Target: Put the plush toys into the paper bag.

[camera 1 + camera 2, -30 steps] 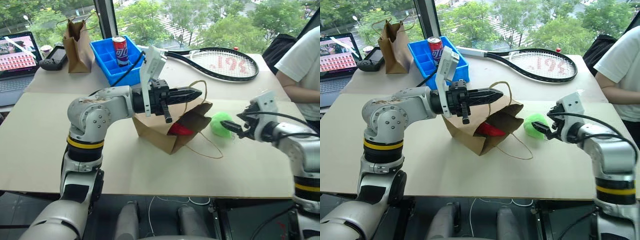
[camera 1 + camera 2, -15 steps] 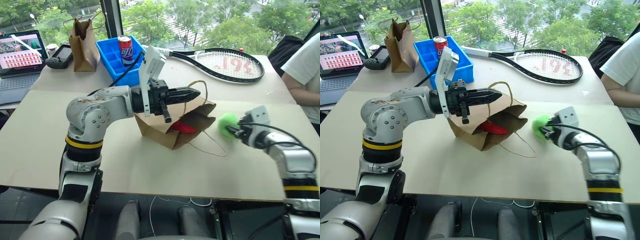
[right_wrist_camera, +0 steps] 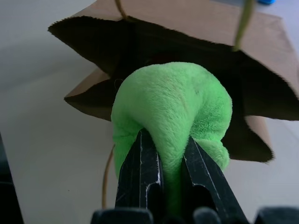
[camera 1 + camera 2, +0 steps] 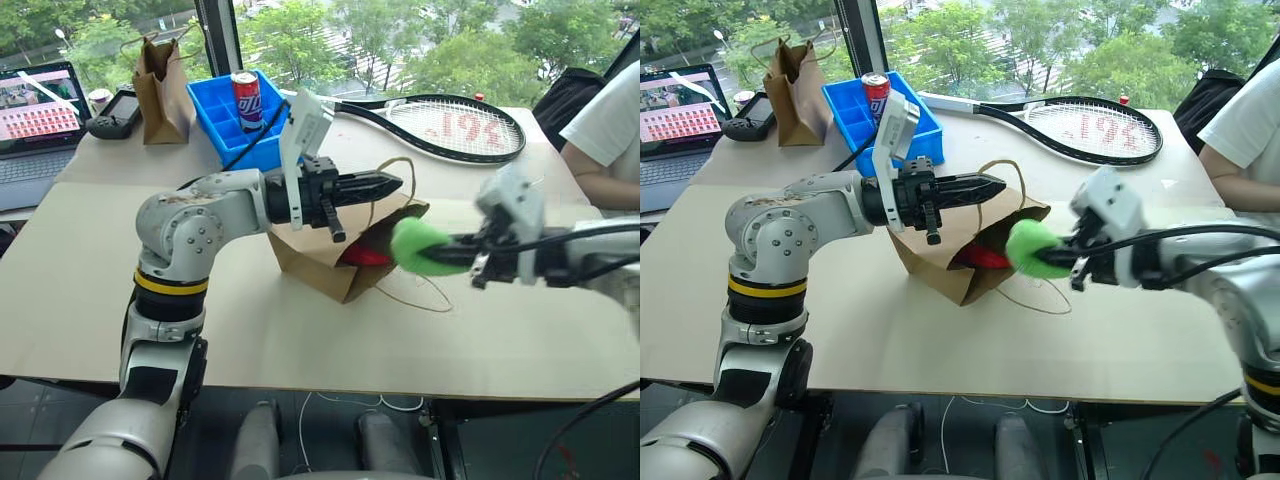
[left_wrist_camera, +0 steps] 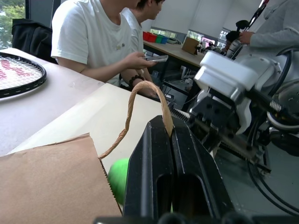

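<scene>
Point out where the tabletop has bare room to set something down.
Free: the near strip of the table in front of the paper bag, and the stretch left of the left arm, below the laptop. Crowded: the far edge, with the blue tray, brown bag and racket.

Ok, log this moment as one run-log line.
left fingers: shut on twine handle | right fingers: shut on green plush, at paper bag mouth | red plush: inside bag
</scene>
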You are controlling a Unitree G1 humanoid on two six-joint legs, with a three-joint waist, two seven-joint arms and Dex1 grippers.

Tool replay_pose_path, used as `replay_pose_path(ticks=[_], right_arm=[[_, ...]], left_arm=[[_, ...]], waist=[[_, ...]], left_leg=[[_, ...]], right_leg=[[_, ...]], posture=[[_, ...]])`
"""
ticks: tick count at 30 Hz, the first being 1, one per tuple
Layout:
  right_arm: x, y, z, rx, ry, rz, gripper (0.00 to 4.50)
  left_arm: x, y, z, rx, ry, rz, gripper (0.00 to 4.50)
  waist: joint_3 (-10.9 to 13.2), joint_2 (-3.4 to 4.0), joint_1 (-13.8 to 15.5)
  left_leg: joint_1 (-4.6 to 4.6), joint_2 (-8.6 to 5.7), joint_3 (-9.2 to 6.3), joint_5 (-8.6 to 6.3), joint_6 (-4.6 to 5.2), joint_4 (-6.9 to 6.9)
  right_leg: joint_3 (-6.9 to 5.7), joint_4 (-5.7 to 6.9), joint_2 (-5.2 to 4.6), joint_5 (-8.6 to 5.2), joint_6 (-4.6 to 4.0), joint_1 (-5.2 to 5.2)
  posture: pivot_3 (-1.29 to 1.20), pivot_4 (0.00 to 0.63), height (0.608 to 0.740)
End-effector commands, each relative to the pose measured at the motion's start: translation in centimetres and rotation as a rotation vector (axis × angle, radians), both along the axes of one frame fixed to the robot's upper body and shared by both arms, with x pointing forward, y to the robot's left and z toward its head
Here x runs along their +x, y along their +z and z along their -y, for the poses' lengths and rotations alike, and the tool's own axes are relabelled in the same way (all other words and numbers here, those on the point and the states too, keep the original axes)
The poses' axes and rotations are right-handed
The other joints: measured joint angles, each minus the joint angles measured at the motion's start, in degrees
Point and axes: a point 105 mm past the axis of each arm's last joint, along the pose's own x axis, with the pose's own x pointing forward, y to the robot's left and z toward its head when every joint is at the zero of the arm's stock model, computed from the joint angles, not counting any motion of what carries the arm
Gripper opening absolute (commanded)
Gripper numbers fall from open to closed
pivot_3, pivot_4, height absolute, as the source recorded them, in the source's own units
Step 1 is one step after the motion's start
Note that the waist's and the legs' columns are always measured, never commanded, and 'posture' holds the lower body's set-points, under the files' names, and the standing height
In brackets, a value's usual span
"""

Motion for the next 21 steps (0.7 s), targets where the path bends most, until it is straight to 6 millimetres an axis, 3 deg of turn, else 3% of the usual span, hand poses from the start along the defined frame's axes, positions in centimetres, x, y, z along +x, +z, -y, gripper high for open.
replay_pose_path(ticks=[1, 7, 10, 16, 21], right_arm=[[2.0, 0.0, -1.1, 0.002, -0.029, 0.047, 0.03], [3.9, 0.0, -3.3, 0.049, -0.017, 0.064, 0.03], [5.9, 0.0, -4.4, 0.221, -0.1, 0.055, 0.03], [8.8, -2.7, -5.2, 0.523, -0.345, 0.001, 0.03], [9.3, -3.0, -5.2, 0.684, -0.468, -0.029, 0.03]], left_arm=[[-0.6, 1.5, 0.4, -0.025, -0.017, 0.059, 0.0], [-0.8, 1.5, 0.4, -0.026, -0.027, 0.056, 0.0], [-0.7, 1.5, 0.3, -0.03, -0.016, 0.056, 0.0], [-0.6, 1.6, 0.1, -0.034, 0.0, 0.057, 0.0], [-0.5, 1.7, 0.0, -0.035, 0.008, 0.056, 0.0]], waist=[[0.0, 0.0, -0.02], [0.0, 0.0, -0.02], [0.0, -0.01, 0.01], [0.0, 0.0, 0.02], [0.0, 0.0, 0.05]], left_leg=[[-0.03, 0.0, 0.0, 0.0, 0.0, 0.0], [-0.07, 0.0, -0.01, 0.0, 0.01, -0.02], [-0.08, 0.02, -0.02, 0.01, 0.01, -0.03], [-0.09, 0.02, -0.09, 0.01, 0.01, -0.02], [-0.16, 0.01, -0.09, 0.02, -0.01, -0.02]], right_leg=[[0.01, 0.0, 0.0, 0.0, 0.0, -0.03], [-0.01, 0.02, 0.02, 0.0, 0.01, -0.07], [-0.04, 0.02, 0.03, 0.0, 0.01, -0.07], [-0.09, 0.09, 0.05, 0.01, 0.02, -0.06], [-0.12, 0.09, 0.03, 0.02, 0.03, -0.1]], posture=[[0.0, 0.15, 0.736], [0.0, 0.15, 0.736], [0.0, 0.15, 0.736], [0.0, 0.15, 0.736], [0.0, 0.15, 0.736]])
